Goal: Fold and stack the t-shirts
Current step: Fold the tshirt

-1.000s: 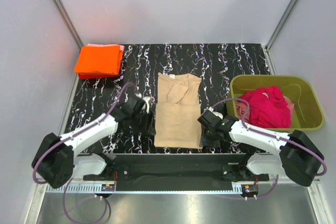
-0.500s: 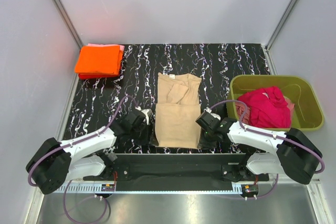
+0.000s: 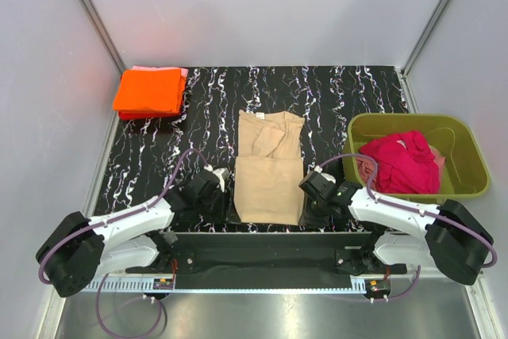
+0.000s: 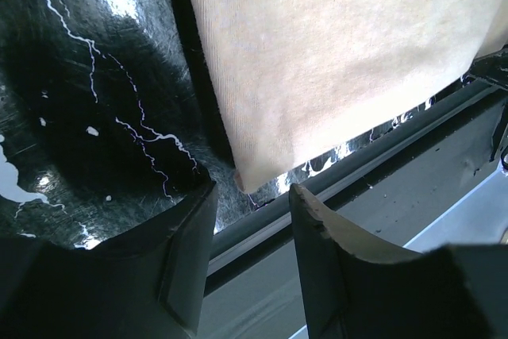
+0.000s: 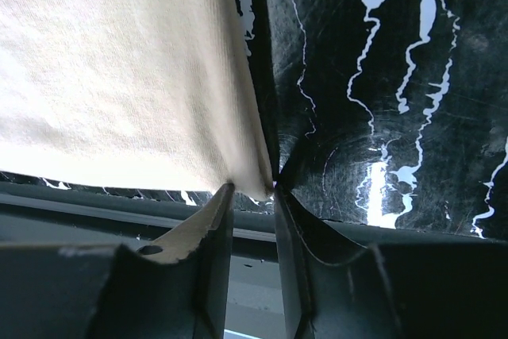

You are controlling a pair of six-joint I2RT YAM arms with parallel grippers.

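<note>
Left end effector spread, right end effector slightly open, both at tan t-shirt; magenta t-shirt in tub.

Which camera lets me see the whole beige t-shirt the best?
The top external view. It shows the whole beige t-shirt from above, with all its edges in sight. The left wrist view shows only its near left corner, very close up, and the right wrist view shows only its near right corner.

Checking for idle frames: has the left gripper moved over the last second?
Yes. The left gripper has slid toward the near edge of the table, from beside the tan t-shirt's middle fold to its near left corner.
</note>
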